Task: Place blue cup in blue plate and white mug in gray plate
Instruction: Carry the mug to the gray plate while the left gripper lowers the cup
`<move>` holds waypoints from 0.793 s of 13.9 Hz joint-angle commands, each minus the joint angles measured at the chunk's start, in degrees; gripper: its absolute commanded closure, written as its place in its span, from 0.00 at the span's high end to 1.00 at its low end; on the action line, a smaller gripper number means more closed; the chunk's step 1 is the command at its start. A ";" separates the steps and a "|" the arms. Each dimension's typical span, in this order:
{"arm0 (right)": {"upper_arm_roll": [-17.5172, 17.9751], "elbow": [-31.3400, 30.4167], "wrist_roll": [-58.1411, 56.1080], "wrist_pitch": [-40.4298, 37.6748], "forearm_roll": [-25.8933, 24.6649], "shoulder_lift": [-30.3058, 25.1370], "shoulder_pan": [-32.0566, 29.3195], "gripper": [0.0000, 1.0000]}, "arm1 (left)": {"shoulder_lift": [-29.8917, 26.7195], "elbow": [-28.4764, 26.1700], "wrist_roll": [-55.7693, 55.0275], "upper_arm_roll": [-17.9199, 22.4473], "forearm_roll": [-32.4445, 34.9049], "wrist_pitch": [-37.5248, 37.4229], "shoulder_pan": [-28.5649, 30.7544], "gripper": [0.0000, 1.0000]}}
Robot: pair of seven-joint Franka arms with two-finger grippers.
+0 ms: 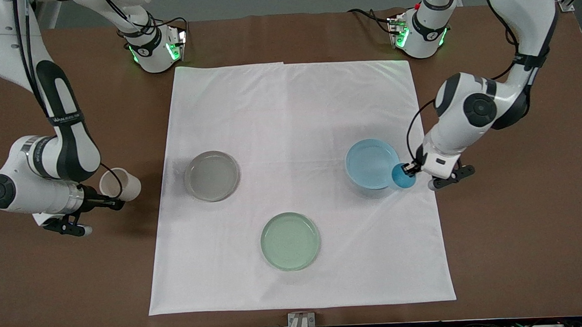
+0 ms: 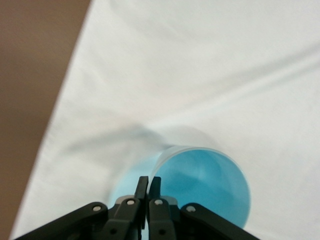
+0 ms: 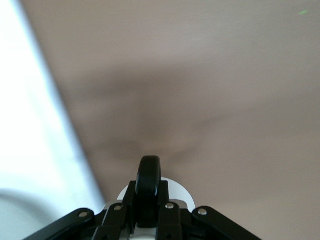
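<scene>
Green plate [image 1: 290,241] sits apart, unobstructing.

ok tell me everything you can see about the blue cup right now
The blue cup is small, light blue, handleless and tapered, of what looks like translucent plastic. The left hand is shut on its rim, one finger inside and one outside, and holds it up tilted, mouth toward the front camera. It hangs at the edge of the blue plate, over the white cloth. Nothing shows inside it.
</scene>
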 commanded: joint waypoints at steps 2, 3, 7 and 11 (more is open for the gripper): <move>3.81 -5.15 11.90 0.12 3.72 -5.23 4.80 0.00 | 3.66 1.96 -8.63 0.20 0.62 -0.35 -5.55 0.00; 3.90 -6.55 14.36 1.17 3.82 -6.28 6.81 0.00 | 3.93 1.70 -9.43 0.37 0.71 -0.35 -6.87 0.00; 3.73 -11.03 20.96 6.17 3.74 -7.26 13.05 0.00 | 4.72 0.99 -9.88 0.55 4.31 -0.44 -6.97 0.01; 3.73 -15.52 21.15 14.70 3.74 -6.65 16.13 0.00 | 4.19 0.21 -9.88 0.81 4.49 -1.75 -6.88 0.10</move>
